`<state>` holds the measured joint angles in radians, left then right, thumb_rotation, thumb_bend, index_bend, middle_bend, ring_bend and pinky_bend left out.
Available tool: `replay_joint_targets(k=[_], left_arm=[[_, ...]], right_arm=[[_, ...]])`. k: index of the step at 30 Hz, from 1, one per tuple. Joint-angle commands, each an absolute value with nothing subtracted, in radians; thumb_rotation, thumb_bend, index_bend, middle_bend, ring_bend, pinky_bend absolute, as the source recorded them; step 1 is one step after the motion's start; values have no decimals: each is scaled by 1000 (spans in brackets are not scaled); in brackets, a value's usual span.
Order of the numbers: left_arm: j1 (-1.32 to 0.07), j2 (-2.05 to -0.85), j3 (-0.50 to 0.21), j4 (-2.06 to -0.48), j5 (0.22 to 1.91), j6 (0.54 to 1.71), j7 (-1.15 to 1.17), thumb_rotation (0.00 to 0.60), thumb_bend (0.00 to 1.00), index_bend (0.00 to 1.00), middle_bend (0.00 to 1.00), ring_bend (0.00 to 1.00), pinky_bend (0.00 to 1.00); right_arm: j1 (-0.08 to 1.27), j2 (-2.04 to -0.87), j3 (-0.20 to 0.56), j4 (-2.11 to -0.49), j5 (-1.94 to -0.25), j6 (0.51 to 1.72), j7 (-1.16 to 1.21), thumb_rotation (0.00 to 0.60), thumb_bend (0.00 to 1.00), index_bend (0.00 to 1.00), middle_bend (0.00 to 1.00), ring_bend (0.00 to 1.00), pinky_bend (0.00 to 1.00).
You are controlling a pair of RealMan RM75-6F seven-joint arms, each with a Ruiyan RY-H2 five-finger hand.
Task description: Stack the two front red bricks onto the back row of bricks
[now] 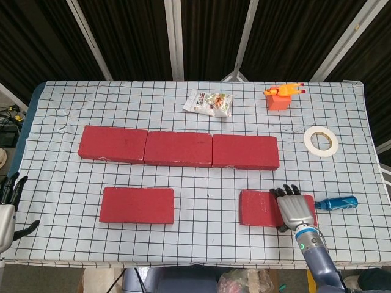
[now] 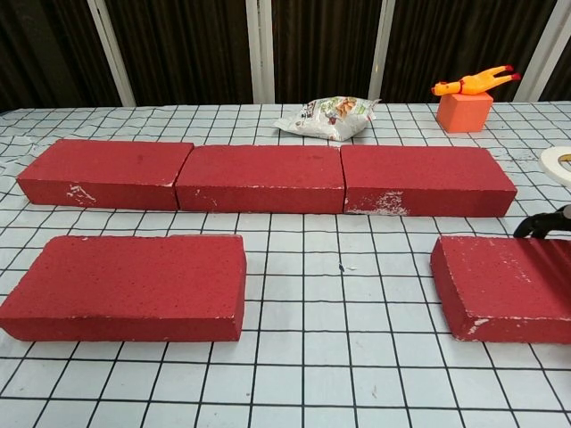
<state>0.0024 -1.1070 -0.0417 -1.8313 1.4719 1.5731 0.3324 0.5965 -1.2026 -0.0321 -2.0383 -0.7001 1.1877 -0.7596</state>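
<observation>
While our right hand (image 1: 295,209) grips the front right red brick (image 1: 263,208) at five o'clock, our left hand (image 1: 9,204) hangs spread, empty, at eight o'clock.

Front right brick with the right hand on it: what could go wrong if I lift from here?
1. The right hand covers only the right end of the front right brick, so the free left end may sag or slip out.
2. The blue-handled tool lies right beside the right end and could get knocked.
3. A tilted brick might clip the back row on the way over.
</observation>
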Motion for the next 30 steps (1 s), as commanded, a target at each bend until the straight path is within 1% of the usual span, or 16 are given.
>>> replay_joint_targets(k=[1, 8, 12, 15, 18, 23, 25, 30], left_arm=[[3, -1106, -42, -1832, 1471, 1574, 330, 600, 0, 69, 0, 0, 0], [3, -1101, -42, -1833, 1465, 1571, 323, 600, 0, 69, 0, 0, 0], [1, -1101, -41, -1834, 1462, 1566, 325, 600, 0, 69, 0, 0, 0], [0, -1101, -42, -1834, 1458, 1564, 326, 600, 0, 69, 0, 0, 0], [-1, -1101, -44, -1834, 1451, 1562, 326, 600, 0, 69, 0, 0, 0], [-2, -1100, -55, -1832, 1432, 1565, 321, 600, 0, 69, 0, 0, 0], [-4, -1102, -62, -1831, 1411, 1561, 324, 600, 0, 69, 0, 0, 0], [-10, -1106, -77, -1830, 1376, 1553, 333, 600, 0, 69, 0, 0, 0]], right_arm=[[599, -1184, -26, -2061, -710, 1205, -762, 600, 184, 208, 200, 60, 0], [624, -1110, 1, -2150, -699, 1243, -798, 600, 184, 212, 200, 60, 0], [661, -1060, 32, -2206, -656, 1253, -837, 600, 184, 212, 201, 60, 0], [705, -1014, 72, -2253, -596, 1240, -857, 600, 184, 212, 201, 60, 0], [775, -973, 132, -2288, -509, 1225, -883, 600, 184, 213, 201, 60, 0], [916, -976, 227, -2287, -336, 1201, -940, 600, 184, 213, 201, 60, 0], [1007, -996, 273, -2257, -224, 1183, -979, 600, 184, 212, 201, 60, 0], [1186, -1064, 348, -2145, 8, 1154, -1047, 600, 185, 213, 201, 60, 0]])
